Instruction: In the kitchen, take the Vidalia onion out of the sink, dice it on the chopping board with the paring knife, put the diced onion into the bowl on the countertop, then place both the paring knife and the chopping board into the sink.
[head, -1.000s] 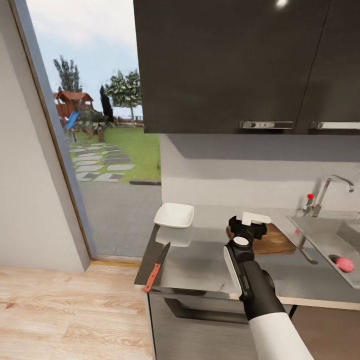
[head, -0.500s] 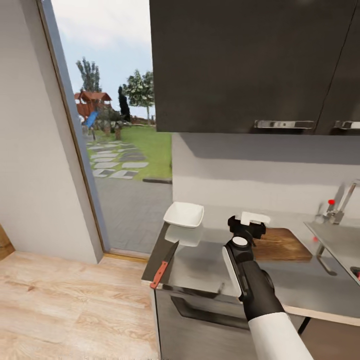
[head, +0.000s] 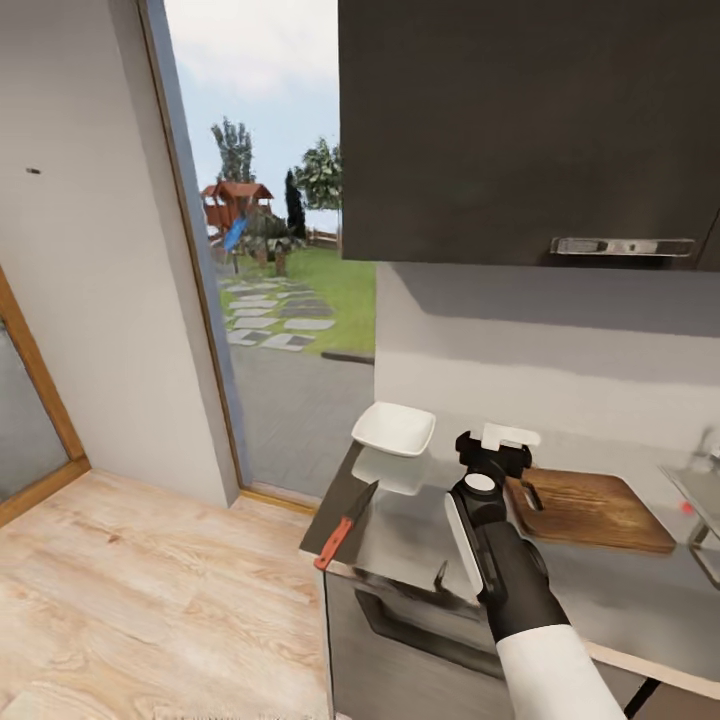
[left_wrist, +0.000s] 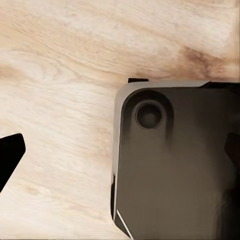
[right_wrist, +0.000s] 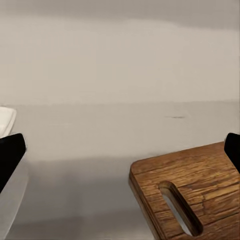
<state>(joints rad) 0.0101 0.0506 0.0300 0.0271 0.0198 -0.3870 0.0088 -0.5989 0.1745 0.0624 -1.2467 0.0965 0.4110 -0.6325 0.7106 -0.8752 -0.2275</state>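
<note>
The white bowl (head: 394, 428) sits at the left end of the grey countertop (head: 620, 580). The paring knife (head: 345, 524), red-handled, lies by the counter's left front corner. The wooden chopping board (head: 590, 508) lies to the right, handle slot toward my arm. My right gripper (head: 496, 450) hovers above the counter between bowl and board. In the right wrist view it (right_wrist: 120, 150) is open and holds nothing, with the board (right_wrist: 200, 185) and the bowl's rim (right_wrist: 5, 120) ahead. My left gripper (left_wrist: 120, 152) is open over the floor. A sliver of the sink (head: 705, 495) shows at the far right. The onion is out of view.
Dark wall cabinets (head: 520, 130) hang over the counter. A tall glass opening (head: 280, 300) to a garden stands left of the counter, with white wall (head: 90, 280) beside it. Light wood floor (head: 150, 600) spreads to the left. The robot's dark base (left_wrist: 175, 165) lies under the left gripper.
The camera has swung left: counter, bowl, knife and board sit further right in the picture, and the sink basin with the onion has slid out of view. My right arm keeps its pose.
</note>
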